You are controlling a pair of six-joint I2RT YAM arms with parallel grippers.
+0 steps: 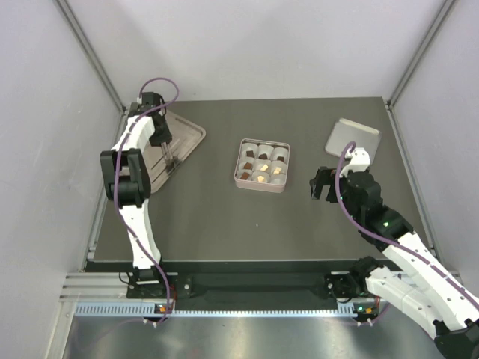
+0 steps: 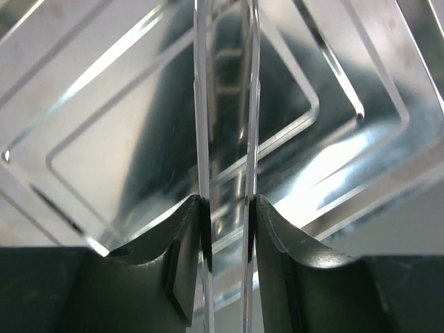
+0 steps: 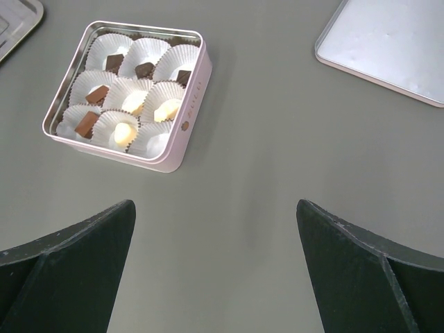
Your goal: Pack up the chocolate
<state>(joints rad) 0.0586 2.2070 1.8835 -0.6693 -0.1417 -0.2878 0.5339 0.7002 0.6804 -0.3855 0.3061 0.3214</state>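
My left hand (image 2: 227, 208) is nearly closed. Its fingers (image 2: 182, 239) press from both sides on a pair of clear tongs (image 2: 201, 104), and the two blades stand close together, just apart. I hold them over the shiny metal tray (image 2: 104, 104) at the back left of the table (image 1: 224, 224). I cannot tell whether the tips touch the tray.

My right hand (image 3: 215, 208) is spread wide with nothing in it, hanging above bare table on the right side.

The chocolate (image 3: 134, 100) lies in the pink square tin (image 3: 187, 128) mid-table, one piece to a white paper cup (image 3: 158, 142). There are dark pieces, lighter brown ones and cream ones.

My left wrist view shows only the tongs and the tray's glare. The tin shows in my right wrist view and from above. The top view alone shows both hands well apart, the tin between them. The flat lid (image 3: 388, 48) lies at the back right.
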